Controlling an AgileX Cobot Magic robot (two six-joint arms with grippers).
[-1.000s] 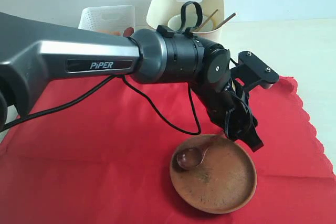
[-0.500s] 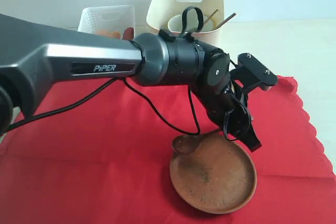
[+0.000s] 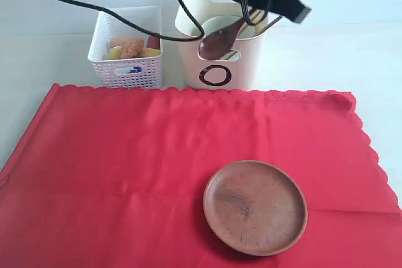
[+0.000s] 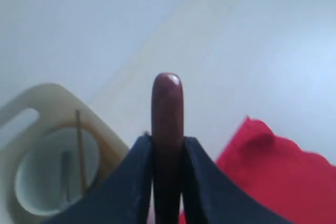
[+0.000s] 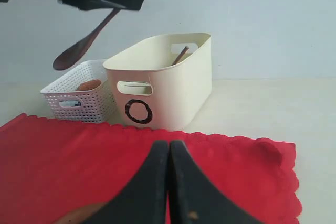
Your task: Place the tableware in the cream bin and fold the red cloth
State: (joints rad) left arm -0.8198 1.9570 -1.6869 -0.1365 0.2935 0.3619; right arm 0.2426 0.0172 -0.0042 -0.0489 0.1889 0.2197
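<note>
L end effector (image 4: 168,153) grips spoon (image 3: 220,37) aloft near bin (image 3: 245,61), back edge of counter (image 3: 352,48) — bowl (image 4: 37,182), chopsticks (image 4: 80,145) already in. R end effector (image 5: 169,153) closed, empty. To do: plate (image 3: 255,206) on flat cloth (image 3: 125,155) — then fold.

One mark I can read, one label I cannot.
On the front wall of the cream bin (image 3: 248,61) stands a thick black ring mark (image 3: 215,75), which reads like a letter O or a zero. My right wrist view shows the same ring on that wall, plain and unbroken. The white basket (image 3: 113,75) just beside the bin carries a small label (image 3: 132,70) with blue print on it, too small for me to make out.
</note>
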